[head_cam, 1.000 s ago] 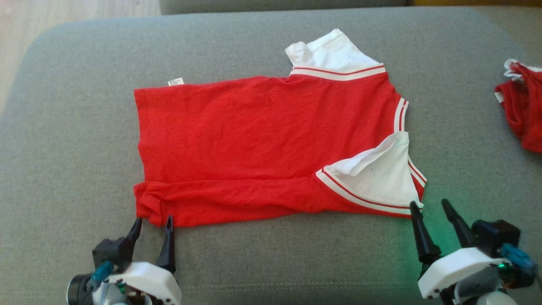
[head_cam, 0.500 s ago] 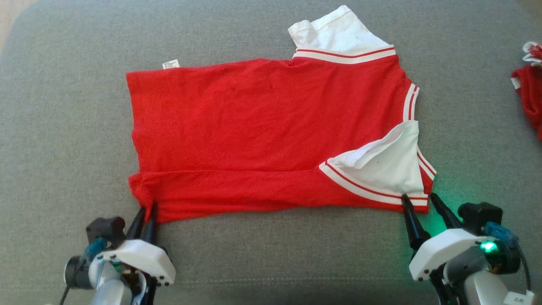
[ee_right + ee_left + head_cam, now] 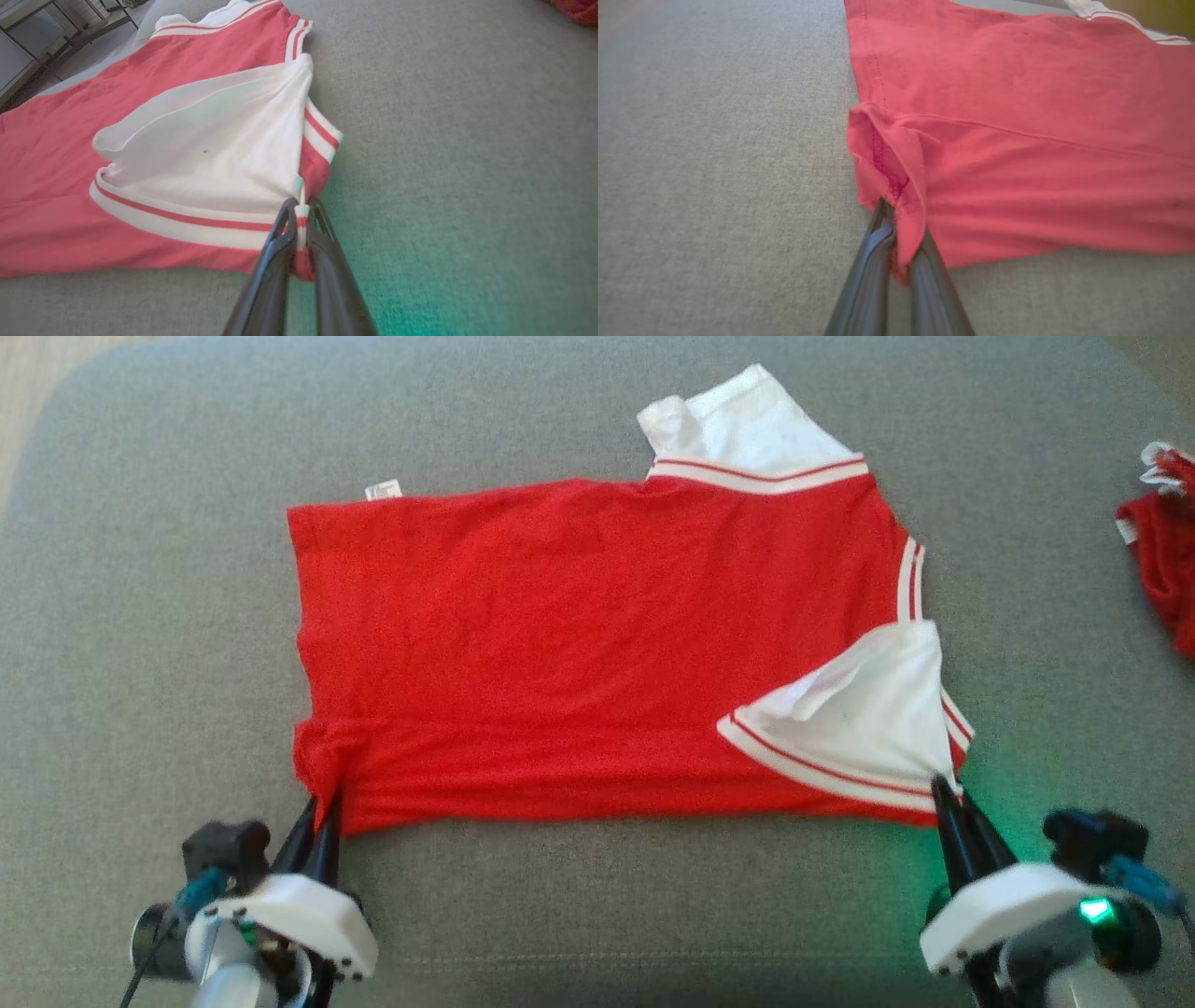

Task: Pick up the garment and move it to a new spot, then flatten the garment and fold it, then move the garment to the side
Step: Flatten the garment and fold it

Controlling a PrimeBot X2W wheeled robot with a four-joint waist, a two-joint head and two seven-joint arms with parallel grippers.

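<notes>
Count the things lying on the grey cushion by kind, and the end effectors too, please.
Garments: 2, the red and white shirt spread out and a crumpled red garment at the right edge
End effectors: 2, left end effector and right end effector, each shut on the shirt
Total: 4

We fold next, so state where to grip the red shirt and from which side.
Take the red shirt by its two near corners, coming low from the robot's side: the folded edge bunches up off the cushion there. The left gripper and right gripper have jaws shut there.
</notes>
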